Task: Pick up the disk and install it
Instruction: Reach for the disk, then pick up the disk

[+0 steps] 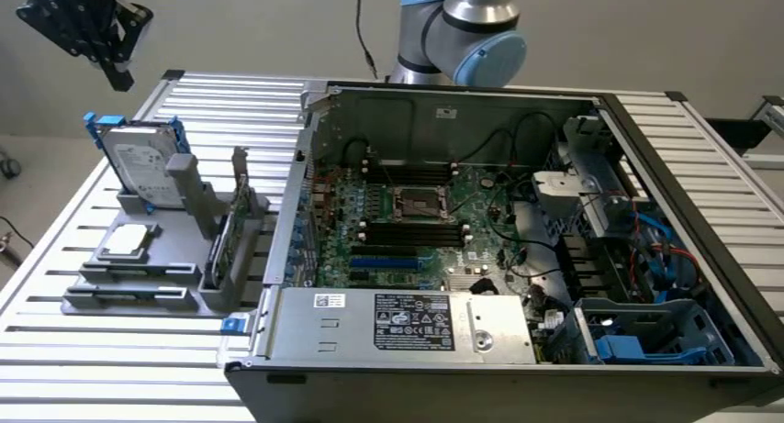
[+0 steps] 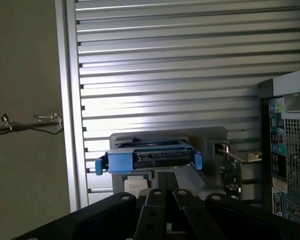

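The disk (image 1: 141, 161) is a silver-grey drive with a white label and blue rails. It stands upright on edge in a grey holder (image 1: 135, 276) at the exterior view's left. My gripper (image 1: 119, 78) hangs in the air above the disk and a little beyond it, apart from it, with nothing in it. In the wrist view the disk (image 2: 147, 157) appears end-on with its blue rails, just past my gripper (image 2: 166, 194). The black fingers (image 2: 152, 210) lie together, shut.
An open computer case (image 1: 307, 175) with its motherboard exposed fills the middle of the slatted metal table (image 1: 73, 350); a blue drive bay (image 1: 637, 340) sits in its near right corner. The holder also carries a small silver chip (image 1: 128, 242) and an upright card (image 1: 239, 221).
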You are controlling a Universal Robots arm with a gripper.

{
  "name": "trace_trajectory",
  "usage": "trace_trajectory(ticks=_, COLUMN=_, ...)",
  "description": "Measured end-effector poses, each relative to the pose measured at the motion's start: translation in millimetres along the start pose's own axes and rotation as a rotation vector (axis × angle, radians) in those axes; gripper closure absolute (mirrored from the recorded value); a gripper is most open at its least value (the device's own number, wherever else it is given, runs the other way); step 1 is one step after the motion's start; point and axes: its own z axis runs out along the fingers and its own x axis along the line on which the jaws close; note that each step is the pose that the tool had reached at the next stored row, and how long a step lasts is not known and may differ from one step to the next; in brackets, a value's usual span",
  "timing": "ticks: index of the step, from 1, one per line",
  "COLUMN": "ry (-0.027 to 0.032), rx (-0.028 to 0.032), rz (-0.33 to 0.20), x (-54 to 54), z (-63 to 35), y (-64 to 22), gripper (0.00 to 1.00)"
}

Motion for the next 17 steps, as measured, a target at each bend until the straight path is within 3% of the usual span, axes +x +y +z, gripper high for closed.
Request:
trace_trajectory(ticks=9, ry=0.0015, rx=0.0001, rz=0.0, x=30.6, z=1.7, y=8.0, gripper=0.89)
trace_trajectory(ticks=17, ry=0.0004, rx=0.0, rz=0.0, x=30.8, z=1.7, y=8.0, gripper=0.89)
